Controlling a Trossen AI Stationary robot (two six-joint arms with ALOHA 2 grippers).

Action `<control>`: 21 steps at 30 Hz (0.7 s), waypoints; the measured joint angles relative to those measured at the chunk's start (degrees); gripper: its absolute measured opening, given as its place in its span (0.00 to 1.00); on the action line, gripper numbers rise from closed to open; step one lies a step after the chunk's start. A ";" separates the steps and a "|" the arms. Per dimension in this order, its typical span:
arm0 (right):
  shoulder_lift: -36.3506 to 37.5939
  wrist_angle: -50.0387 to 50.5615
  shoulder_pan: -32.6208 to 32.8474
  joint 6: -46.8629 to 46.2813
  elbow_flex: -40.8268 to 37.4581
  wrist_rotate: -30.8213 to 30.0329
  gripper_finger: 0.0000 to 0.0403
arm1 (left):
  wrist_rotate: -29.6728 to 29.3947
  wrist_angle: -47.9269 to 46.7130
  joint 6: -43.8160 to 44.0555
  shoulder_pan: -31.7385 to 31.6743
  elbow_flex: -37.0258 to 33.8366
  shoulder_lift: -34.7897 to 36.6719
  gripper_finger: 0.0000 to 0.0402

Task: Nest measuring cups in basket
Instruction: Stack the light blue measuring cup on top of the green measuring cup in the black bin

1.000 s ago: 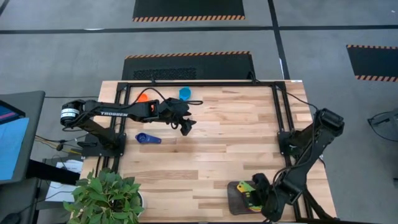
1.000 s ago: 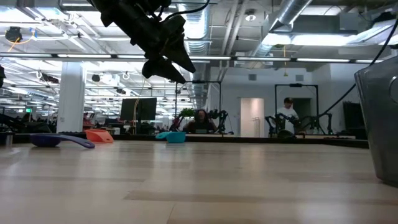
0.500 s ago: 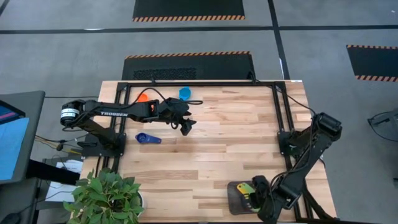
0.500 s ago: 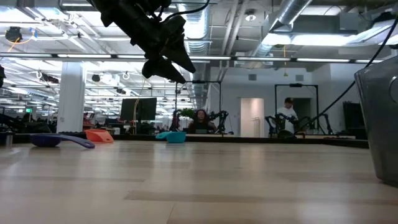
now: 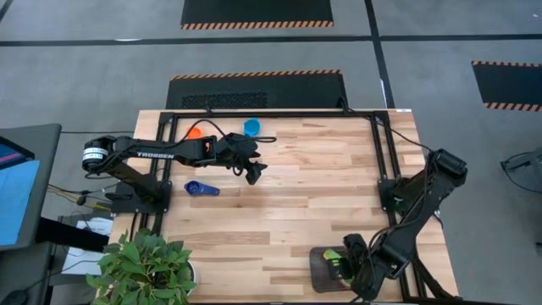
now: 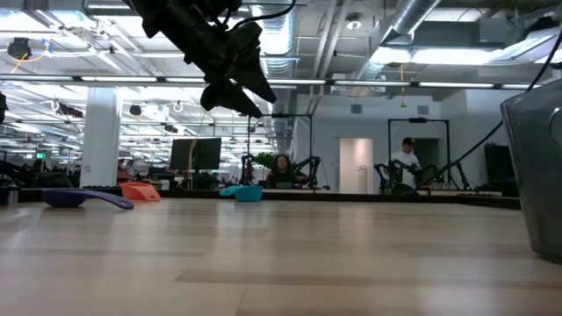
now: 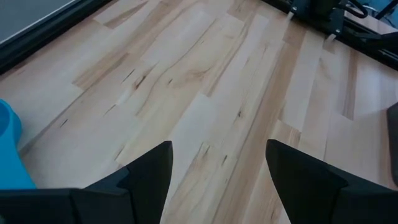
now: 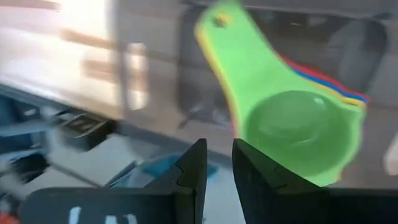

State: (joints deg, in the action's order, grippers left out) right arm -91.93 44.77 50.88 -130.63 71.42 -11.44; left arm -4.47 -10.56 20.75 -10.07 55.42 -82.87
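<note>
The right gripper (image 5: 354, 269) is hovering over the dark grey plastic basket (image 5: 318, 271) at the near right edge of the wooden table (image 5: 322, 195). In the right wrist view its fingers (image 8: 193, 168) are standing only a narrow slit apart, gripping nothing. Just beyond them the green measuring cup (image 8: 292, 134), smooth and round-bowled with a flat handle, is sitting on top of a nested stack in the basket, with yellow, red and blue rims peeking out beneath it.

The left gripper (image 5: 253, 174) is hanging above the far left of the table, its fingers (image 7: 149, 171) spread wide and empty over bare planks. A dark blue cup (image 5: 200, 188), an orange cup (image 5: 195, 131) and a light blue cup (image 5: 252, 127) are lying loose on the table near it.
</note>
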 joint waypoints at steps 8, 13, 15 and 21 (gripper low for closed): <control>8.47 11.48 -12.67 31.14 0.63 -30.16 0.25 | 2.14 -5.40 2.96 -0.06 0.02 0.00 0.61; 10.68 13.33 -28.71 44.86 0.61 -43.14 0.23 | 5.28 -13.17 4.52 -0.48 0.02 0.00 0.61; 10.70 8.82 -35.91 52.30 0.59 -41.39 0.23 | 4.74 -15.55 4.54 -0.48 0.02 0.00 0.61; 9.20 -11.65 -54.94 81.27 0.55 -22.26 0.23 | -7.01 -21.12 3.50 -0.87 0.02 0.00 0.61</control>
State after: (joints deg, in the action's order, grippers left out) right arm -82.74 33.12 -4.06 -49.37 71.97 -33.70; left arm -11.48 -31.69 24.25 -10.93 55.44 -82.87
